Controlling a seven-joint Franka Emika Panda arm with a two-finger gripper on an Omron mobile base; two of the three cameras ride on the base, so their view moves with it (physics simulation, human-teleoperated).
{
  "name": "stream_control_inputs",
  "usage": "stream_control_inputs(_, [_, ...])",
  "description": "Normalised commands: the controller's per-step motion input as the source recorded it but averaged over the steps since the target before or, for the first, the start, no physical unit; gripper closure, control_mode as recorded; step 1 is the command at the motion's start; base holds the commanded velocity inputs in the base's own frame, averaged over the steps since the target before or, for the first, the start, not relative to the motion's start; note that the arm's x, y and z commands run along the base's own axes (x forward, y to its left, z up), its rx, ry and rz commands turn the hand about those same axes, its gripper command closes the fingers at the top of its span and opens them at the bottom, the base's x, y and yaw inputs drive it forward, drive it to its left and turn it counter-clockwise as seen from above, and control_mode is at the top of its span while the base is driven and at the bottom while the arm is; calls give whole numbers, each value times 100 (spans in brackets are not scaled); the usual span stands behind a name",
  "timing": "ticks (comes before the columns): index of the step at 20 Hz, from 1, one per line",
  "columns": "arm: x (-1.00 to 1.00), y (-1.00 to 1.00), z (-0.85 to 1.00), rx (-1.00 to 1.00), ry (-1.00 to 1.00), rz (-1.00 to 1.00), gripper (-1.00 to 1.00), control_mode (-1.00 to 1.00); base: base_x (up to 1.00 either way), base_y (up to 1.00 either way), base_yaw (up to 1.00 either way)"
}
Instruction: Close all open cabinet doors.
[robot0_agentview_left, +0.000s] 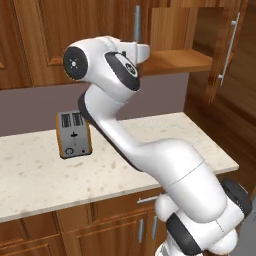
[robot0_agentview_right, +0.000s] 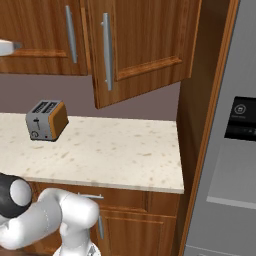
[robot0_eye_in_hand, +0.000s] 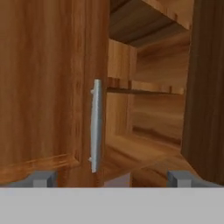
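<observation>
Pincer (robot0_eye_in_hand: 112, 178) raised to wall-cabinet height, fingers spread wide with nothing between them; its two dark tips sit at the bottom of the hand view, well apart; no contact with wood or metal that I can make out.

Straight beyond the tips: a closed cabinet door (robot0_eye_in_hand: 48, 92) takes the left half of the hand view, its silver bar handle (robot0_eye_in_hand: 95, 127) upright just left of centre; right of it the open cabinet (robot0_eye_in_hand: 144, 113) with a bare shelf.

The open cabinet door (robot0_eye_in_hand: 205, 87) stands as a dark slab at the right edge of the hand view; in the left base view it sits at upper right (robot0_agentview_left: 227, 47), swung outward, long handle vertical; in the right base view it juts forward over the counter (robot0_agentview_right: 115, 150).

Judgement: the door lies to the right of the pincer, long axis vertical; the push must go against its outer face, toward the opening.

Toaster (robot0_agentview_left: 74, 134) on the counter below, well clear.
</observation>
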Motion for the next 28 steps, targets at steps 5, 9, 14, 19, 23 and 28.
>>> stream_control_inputs(5, [-100, -48, 1, 14, -7, 0, -100, -100, 0, 0, 0])
stream_control_inputs(9, [-92, -89, 0, 16, -4, 0, -100, -100, 0, 0, 0])
stream_control_inputs(14, [-52, -100, 1, 19, -7, 2, -100, -100, 0, 0, 0])
stream_control_inputs(19, [-41, -100, 20, 17, -11, 11, -100, -100, 0, 0, 0])
stream_control_inputs(23, [-31, -94, 36, 16, -13, 23, -100, -100, 0, 0, 0])
stream_control_inputs(28, [-32, -81, 36, 17, -14, 29, -100, -100, 0, 0, 0])
